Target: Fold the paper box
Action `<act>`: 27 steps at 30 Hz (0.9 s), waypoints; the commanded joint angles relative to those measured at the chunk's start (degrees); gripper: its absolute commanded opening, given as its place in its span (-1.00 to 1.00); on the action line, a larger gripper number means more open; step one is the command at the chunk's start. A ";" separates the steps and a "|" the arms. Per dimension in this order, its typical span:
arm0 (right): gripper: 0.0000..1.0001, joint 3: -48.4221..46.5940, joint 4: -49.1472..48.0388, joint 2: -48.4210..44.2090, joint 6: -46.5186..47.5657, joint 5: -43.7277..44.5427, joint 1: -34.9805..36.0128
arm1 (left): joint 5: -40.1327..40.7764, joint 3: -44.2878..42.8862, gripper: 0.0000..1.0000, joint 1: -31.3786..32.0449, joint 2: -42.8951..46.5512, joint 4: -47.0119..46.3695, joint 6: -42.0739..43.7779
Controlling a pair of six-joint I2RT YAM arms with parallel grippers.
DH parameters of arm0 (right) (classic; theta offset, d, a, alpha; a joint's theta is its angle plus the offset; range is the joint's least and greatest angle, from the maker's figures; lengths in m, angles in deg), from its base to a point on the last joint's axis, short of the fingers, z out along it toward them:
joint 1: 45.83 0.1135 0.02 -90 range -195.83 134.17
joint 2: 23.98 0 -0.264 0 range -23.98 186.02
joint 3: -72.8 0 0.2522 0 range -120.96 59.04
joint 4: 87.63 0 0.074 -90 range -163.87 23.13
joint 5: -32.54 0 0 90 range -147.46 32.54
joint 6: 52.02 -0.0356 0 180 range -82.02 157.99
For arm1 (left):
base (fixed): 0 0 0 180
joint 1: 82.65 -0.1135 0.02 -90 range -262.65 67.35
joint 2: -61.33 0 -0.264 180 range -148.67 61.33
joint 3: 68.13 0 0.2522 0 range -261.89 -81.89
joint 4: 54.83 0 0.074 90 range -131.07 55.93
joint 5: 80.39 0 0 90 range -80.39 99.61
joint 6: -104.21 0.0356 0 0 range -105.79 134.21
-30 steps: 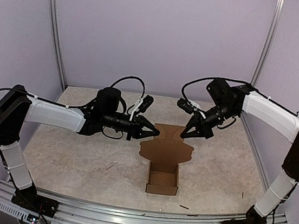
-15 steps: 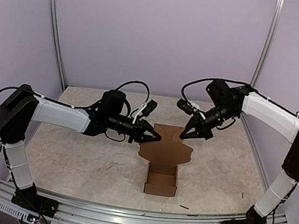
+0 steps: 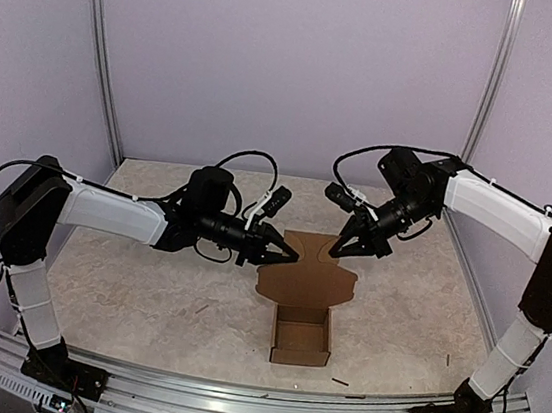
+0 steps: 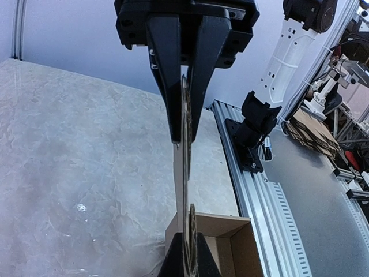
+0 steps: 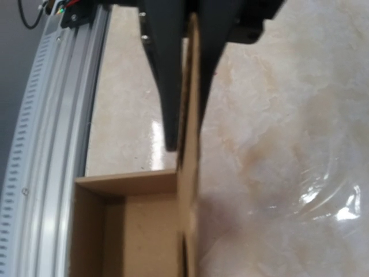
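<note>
Now that the left end effector (image 3: 295,255) has closed in, we log it and the right end effector (image 3: 334,251) both pinching the paper box (image 3: 305,279) by its lid; fold looks ready.

High rear camera looks down; wrist cameras closely share the paper box (image 5: 127,231).

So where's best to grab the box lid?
Its far top corners, coming in edge-on from each side. The paper box lid is a thin sheet lifted off the table, so fingers fit both faces, as the left gripper and right gripper do.
</note>
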 commanded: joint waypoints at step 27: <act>-1.00 -2.55 1.24 -1.17 -1.05 0.29 0.28 | 10.82 12.78 -0.78 -0.86 1.82 -8.81 -0.20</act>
